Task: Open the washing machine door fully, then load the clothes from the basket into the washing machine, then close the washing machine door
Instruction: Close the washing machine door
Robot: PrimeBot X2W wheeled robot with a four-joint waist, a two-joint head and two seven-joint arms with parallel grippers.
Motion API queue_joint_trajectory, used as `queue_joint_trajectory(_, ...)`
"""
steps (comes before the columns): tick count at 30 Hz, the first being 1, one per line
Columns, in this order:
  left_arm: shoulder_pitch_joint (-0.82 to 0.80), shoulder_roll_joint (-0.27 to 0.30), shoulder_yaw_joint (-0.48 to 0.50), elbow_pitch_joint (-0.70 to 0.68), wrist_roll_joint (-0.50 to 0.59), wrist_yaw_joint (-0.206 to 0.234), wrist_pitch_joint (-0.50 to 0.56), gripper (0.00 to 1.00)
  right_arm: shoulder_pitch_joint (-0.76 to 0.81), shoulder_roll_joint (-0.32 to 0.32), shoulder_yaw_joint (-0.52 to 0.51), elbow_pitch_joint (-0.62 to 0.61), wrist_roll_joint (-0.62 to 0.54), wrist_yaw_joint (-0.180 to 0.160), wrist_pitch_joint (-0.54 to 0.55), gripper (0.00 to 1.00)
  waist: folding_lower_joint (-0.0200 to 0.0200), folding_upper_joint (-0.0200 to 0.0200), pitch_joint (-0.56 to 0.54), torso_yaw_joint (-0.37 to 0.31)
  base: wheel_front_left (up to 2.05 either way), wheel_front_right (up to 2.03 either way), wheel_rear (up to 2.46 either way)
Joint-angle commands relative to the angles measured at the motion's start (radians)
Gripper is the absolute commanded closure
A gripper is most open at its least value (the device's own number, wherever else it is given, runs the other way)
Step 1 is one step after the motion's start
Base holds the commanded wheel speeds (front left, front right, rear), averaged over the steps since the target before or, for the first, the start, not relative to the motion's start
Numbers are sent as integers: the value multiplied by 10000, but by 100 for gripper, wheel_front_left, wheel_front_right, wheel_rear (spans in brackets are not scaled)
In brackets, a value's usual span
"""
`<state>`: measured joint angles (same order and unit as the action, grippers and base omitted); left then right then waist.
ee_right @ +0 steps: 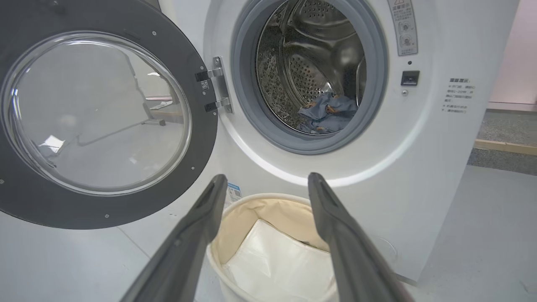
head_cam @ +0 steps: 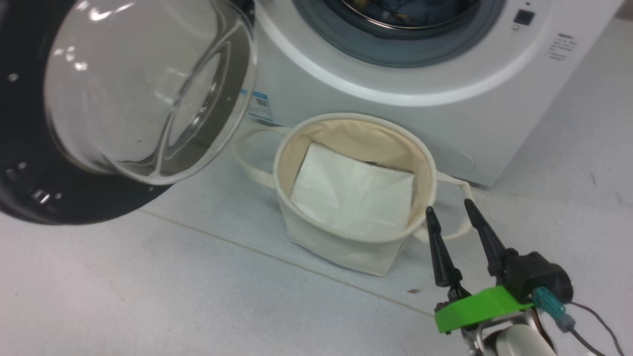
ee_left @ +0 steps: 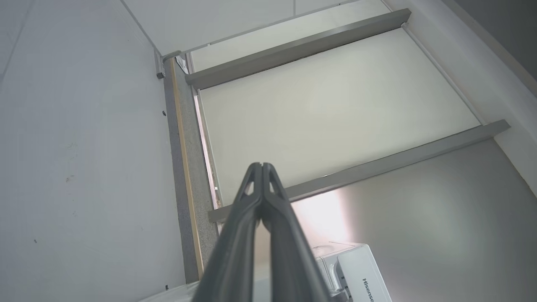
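Note:
The washing machine (head_cam: 445,113) (ee_right: 423,159) stands with its round black door (head_cam: 74,163) (ee_right: 96,117) swung wide open to the left. Blue clothes (ee_right: 327,113) lie in the steel drum (ee_right: 310,63). The cream basket (head_cam: 356,237) (ee_right: 243,218) sits on the floor before the machine, holding a flat white sheet (head_cam: 353,190) (ee_right: 281,260). My right gripper (head_cam: 451,208) (ee_right: 266,184) is open and empty, just right of the basket's rim. My left gripper (ee_left: 262,167) is shut on nothing, pointing level at wall and floor.
The basket's looped handles (head_cam: 247,158) lie on the pale floor at both sides. A floor seam (head_cam: 277,257) runs across the tiles in front of the basket. The top of the machine (ee_left: 356,272) shows low in the left wrist view.

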<state>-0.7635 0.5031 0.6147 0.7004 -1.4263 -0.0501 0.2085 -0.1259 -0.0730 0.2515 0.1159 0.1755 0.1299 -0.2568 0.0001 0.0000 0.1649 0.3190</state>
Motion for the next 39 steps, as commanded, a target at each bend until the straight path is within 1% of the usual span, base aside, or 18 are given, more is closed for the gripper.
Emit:
queue_joint_trajectory(1,-373,793,57,112,141,-105,-1,100,-312,-99,260,-265,-104,8,-49,0,-1,0,163,-221,0,0,0)
queue_joint_trajectory(4,-732,976,-106,1012,278,-112,-48,100,-345,-286,323,-231,-158,8,-49,0,-1,0,239,-345,0,0,0)
queue_joint_trajectory(8,-1111,1071,-334,1882,391,-294,2,100,-386,-427,497,-243,-117,8,-49,0,-1,0,236,-500,0,0,0)
queue_joint_trajectory(10,-1188,1116,-552,2216,477,-393,280,100,-390,-441,516,-252,-97,8,-49,0,-1,0,229,-584,0,0,0)
queue_joint_trajectory(13,-1328,1143,-814,2585,376,-609,1111,100,-331,-424,524,-247,-59,8,-49,0,-1,0,174,-705,0,0,0)
queue_joint_trajectory(15,-1348,1143,-846,2639,338,-649,1264,100,-313,-418,524,-235,-57,8,-49,0,-1,0,149,-729,0,0,0)
queue_joint_trajectory(25,-1438,1076,-1440,2991,312,-773,2791,100,-151,-334,458,-191,-17,8,-49,0,-1,0,-64,-785,0,0,0)
queue_joint_trajectory(39,-1419,460,-2341,2312,205,-801,4944,100,-88,-208,461,-201,-14,8,-49,0,-1,0,-202,-641,0,0,0)
